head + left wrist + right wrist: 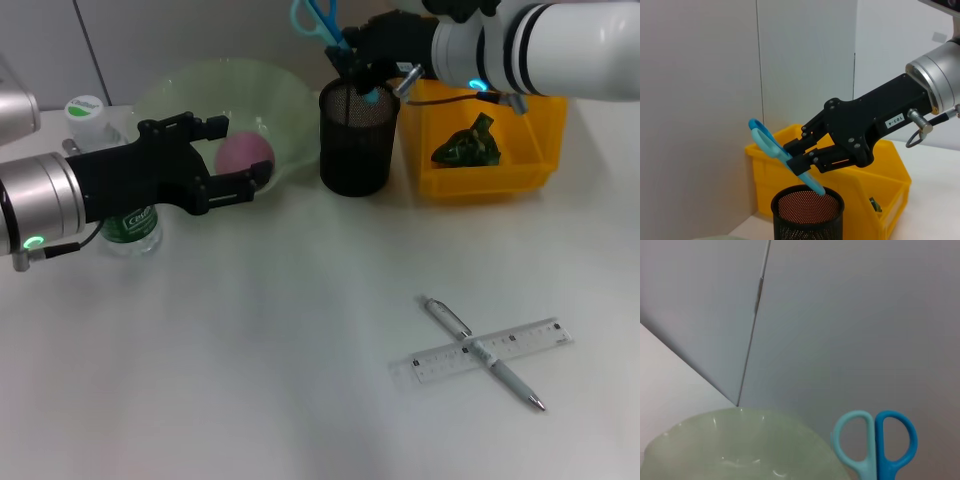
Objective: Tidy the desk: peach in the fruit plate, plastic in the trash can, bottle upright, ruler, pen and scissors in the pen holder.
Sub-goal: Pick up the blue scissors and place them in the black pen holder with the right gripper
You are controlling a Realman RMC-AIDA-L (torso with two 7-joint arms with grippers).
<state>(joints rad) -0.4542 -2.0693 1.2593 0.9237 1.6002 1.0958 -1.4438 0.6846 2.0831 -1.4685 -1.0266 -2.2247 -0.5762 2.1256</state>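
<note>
Pen [483,353] crosses ruler [492,351] — right hand [358,62] grips scissors [322,22] above pen holder [357,137].

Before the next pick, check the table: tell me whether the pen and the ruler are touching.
Touching. In the head view the pen lies diagonally across the ruler, crossing it near its middle with no gap between them.

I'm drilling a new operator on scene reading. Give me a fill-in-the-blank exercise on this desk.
1. The right claw holds the scissors over the ____.
2. The peach lies in the green ____.
3. The pen lies across the ____ on the table.
4. The green plastic sits in the ____ bin.

Missing words: pen holder; plate; ruler; yellow
</note>
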